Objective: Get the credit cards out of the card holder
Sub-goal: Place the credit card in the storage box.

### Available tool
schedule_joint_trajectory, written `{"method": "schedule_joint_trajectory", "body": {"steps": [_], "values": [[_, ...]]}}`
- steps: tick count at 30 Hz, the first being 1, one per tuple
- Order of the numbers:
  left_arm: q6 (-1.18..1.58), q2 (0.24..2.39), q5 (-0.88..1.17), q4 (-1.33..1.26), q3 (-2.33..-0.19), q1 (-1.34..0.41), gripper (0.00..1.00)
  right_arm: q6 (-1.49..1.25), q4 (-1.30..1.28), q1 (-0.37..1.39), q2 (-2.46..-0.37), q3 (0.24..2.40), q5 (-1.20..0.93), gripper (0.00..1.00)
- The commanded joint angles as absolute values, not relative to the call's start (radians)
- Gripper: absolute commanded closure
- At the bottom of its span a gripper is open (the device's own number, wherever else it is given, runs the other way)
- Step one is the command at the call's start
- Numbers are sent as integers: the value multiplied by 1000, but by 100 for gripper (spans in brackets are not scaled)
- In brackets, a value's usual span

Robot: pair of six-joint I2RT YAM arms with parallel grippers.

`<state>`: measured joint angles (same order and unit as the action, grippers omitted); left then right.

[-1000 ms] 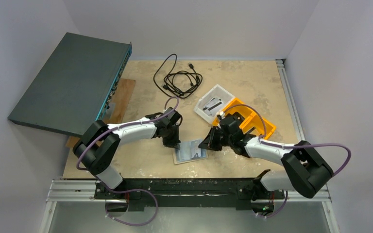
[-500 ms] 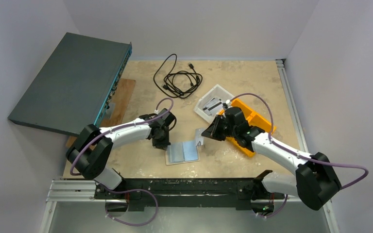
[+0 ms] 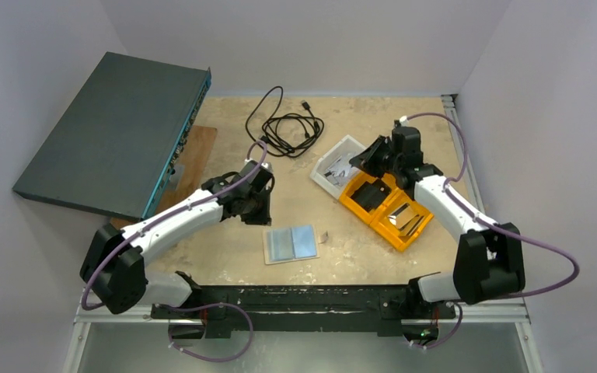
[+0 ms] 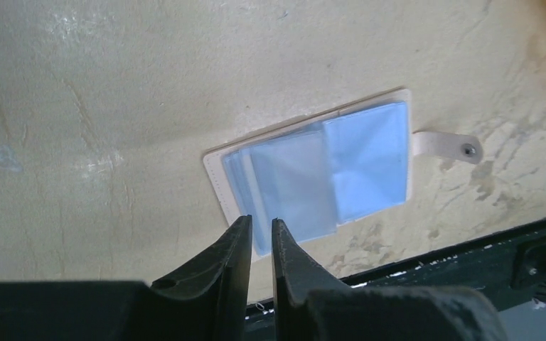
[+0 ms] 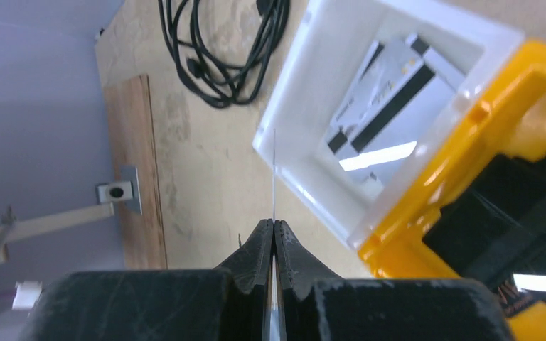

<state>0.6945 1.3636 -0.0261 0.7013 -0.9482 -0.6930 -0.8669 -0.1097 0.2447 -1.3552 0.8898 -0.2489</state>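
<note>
The card holder lies open and flat on the table, its blue-grey inside up, with clear sleeves and a closure tab at its right. In the left wrist view the holder lies just past my left gripper, which is slightly open and empty, above its near-left corner. My left gripper hovers up and left of the holder. My right gripper is shut on a thin white card, seen edge-on, over the white tray. Several cards lie in that tray.
The white tray touches an orange bin with dark items inside, at the back right. My right gripper is over the tray. A coiled black cable lies at the back. A dark grey box and a wooden board stand at the left.
My right gripper drew a card away from the holder and carried it back-right to the white tray. My left gripper came off the holder and moved back-left.
</note>
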Motion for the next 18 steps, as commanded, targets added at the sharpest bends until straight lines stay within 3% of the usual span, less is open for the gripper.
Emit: {"method": "schedule_joint_trajectory", "body": {"steps": [1, 12, 18], "values": [[667, 1293, -5, 731, -979, -687, 83, -823, -114, 229, -1447, 1022, -200, 100], [669, 1185, 23, 735, -943, -687, 78, -796, -139, 229, -1644, 1146, -171, 99], [683, 1175, 44, 710, -907, -687, 73, -754, -172, 232, -1663, 1191, -173, 70]]}}
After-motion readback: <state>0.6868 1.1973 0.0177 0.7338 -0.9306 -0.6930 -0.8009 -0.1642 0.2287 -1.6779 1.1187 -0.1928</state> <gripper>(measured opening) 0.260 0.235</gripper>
